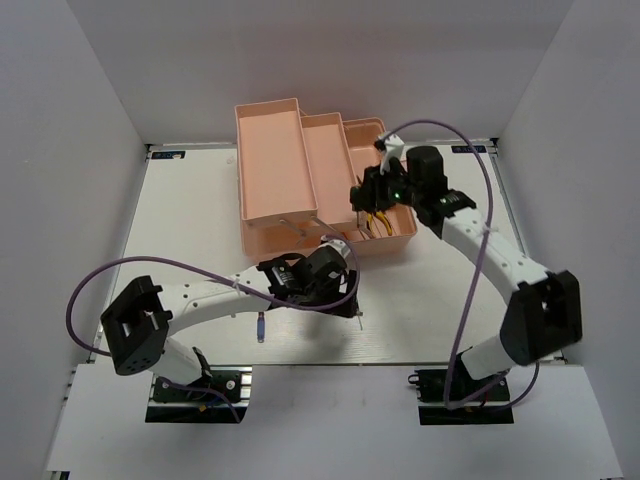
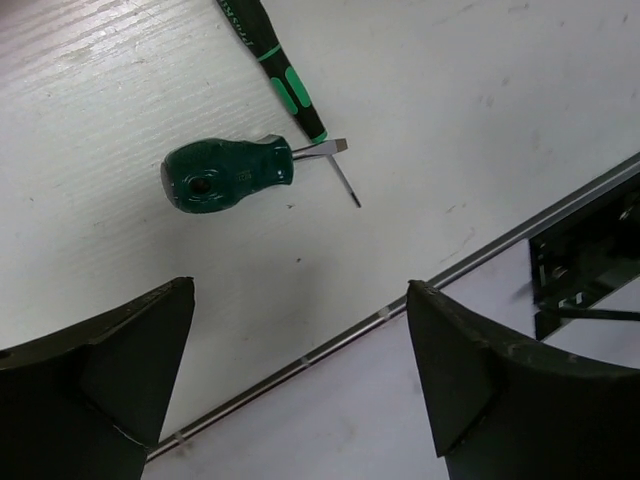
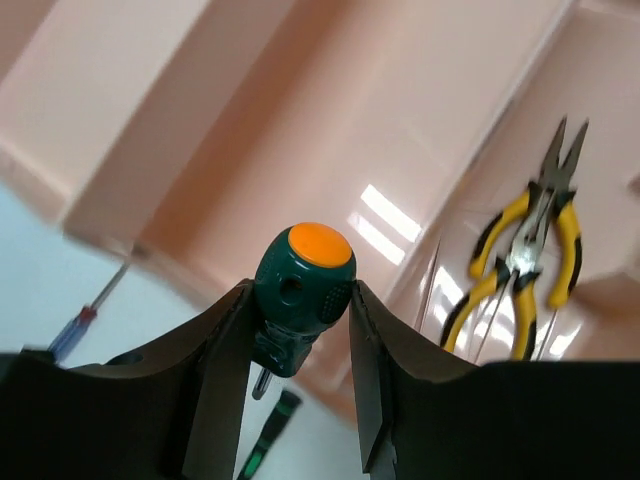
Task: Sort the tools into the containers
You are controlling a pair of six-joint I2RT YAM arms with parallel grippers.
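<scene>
Overhead, two robot arms work around a salmon-pink toolbox (image 1: 270, 170) on a white table (image 1: 180, 230).
At left, a purple-handled screwdriver (image 1: 259, 327) lies close to the table's near edge. The left gripper (image 2: 300, 370) is spread wide with nothing between its fingers, above a stubby green screwdriver (image 2: 228, 175) that lies against the tip end of a slim black-green screwdriver (image 2: 275, 65). The toolbox has three sections side by side, and one pair of yellow-handled pliers (image 3: 522, 262) lies in the rightmost. Over that section the right gripper (image 3: 298, 290) is clamped on an orange-capped stubby screwdriver (image 3: 300, 270).
</scene>
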